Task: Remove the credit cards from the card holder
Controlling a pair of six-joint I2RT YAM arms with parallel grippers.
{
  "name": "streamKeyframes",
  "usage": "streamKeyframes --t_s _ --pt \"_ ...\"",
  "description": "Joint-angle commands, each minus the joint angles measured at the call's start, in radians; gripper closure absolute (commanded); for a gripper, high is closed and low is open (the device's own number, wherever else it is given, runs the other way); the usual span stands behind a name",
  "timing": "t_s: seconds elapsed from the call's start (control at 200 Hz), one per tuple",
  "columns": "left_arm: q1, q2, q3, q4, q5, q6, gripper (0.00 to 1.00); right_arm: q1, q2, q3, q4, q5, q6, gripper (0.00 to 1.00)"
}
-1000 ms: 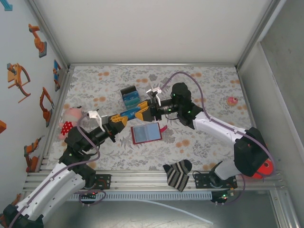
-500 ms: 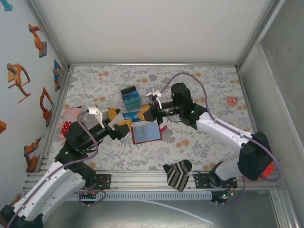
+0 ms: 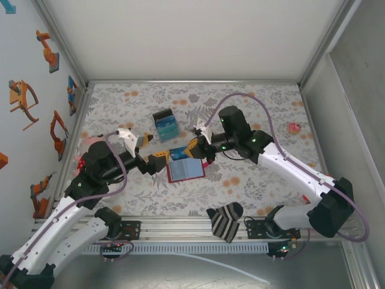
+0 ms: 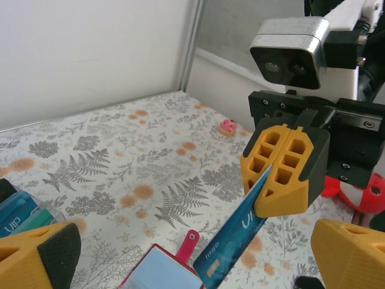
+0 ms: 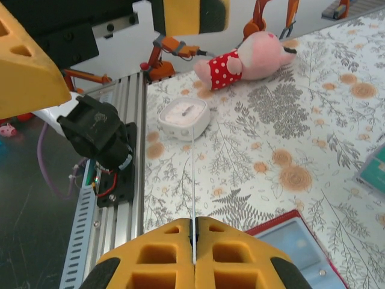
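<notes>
The right gripper (image 4: 281,171) has its yellow jaws pressed tight together on one corner of a teal credit card (image 4: 237,241), which hangs slanting down from the fingertips, clear of the tabletop (image 3: 258,108) and above the far edge of the card holder (image 3: 185,170). The card holder lies flat with its blue-grey inside facing up, about the middle of the tabletop and a little toward the near edge, its short red tab sticking out on the right side. The left gripper (image 3: 154,148) hovers just to the left of the card with its jaws spread wide and nothing between them, the card's free end pointing toward that gap without touching either finger. A small stack of further teal cards (image 3: 165,124) sits closer to the far edge, left of centre and apart from the card holder. A pink plush toy (image 5: 252,60) in red with white dots lies by the left edge, near a white round timer (image 5: 183,117); a striped sock (image 3: 225,221) rests at the near edge, and a small pink doughnut (image 3: 294,127) by the right edge
</notes>
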Motion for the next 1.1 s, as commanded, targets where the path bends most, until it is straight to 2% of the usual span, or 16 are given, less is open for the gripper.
streamKeyframes --t_s 0.0,0.125,0.265,0.351,0.396,0.471,0.526,0.576,0.731,0.866,0.886,0.936,1.022,1.097 --pt "-0.003 0.065 0.052 -0.028 0.094 0.129 0.11 0.002 -0.016 0.045 -0.082 0.003 -0.057 1.00" --pt "-0.002 0.158 0.078 -0.020 0.218 0.205 0.24 0.003 -0.017 0.049 -0.089 -0.017 -0.059 1.00" --pt "0.000 0.267 0.128 -0.073 0.356 0.298 0.28 0.003 -0.017 0.051 -0.103 -0.029 -0.072 1.00" --pt "0.003 0.326 0.156 -0.102 0.413 0.334 0.39 0.003 -0.016 0.055 -0.117 -0.027 -0.078 1.00" --pt "0.002 0.350 0.168 -0.117 0.434 0.352 0.41 0.002 -0.015 0.058 -0.123 -0.028 -0.083 1.00" --pt "0.003 0.377 0.173 -0.125 0.441 0.372 0.42 0.003 -0.020 0.059 -0.131 -0.027 -0.089 1.00" --pt "0.002 0.390 0.175 -0.129 0.441 0.384 0.54 0.003 -0.023 0.058 -0.132 -0.023 -0.092 1.00" --pt "0.004 0.395 0.175 -0.128 0.441 0.393 0.70 0.003 -0.023 0.058 -0.133 -0.021 -0.093 1.00" --pt "0.003 0.402 0.172 -0.131 0.443 0.418 1.00 0.002 -0.018 0.061 -0.125 -0.012 -0.090 1.00" --pt "0.005 0.384 0.158 -0.126 0.389 0.436 1.00 0.002 -0.027 0.046 -0.090 0.061 -0.069 1.00" --pt "0.004 0.380 0.158 -0.126 0.368 0.434 1.00 0.003 -0.029 0.042 -0.080 0.083 -0.062 0.97" --pt "0.003 0.370 0.160 -0.123 0.301 0.416 1.00 0.002 -0.038 0.031 -0.054 0.147 -0.042 0.81" --pt "0.012 0.360 0.170 -0.125 0.179 0.366 1.00 0.002 -0.059 0.009 -0.001 0.311 0.003 0.61" --pt "0.020 0.358 0.172 -0.132 0.103 0.367 1.00 -0.001 -0.082 -0.010 0.037 0.428 0.035 0.52"
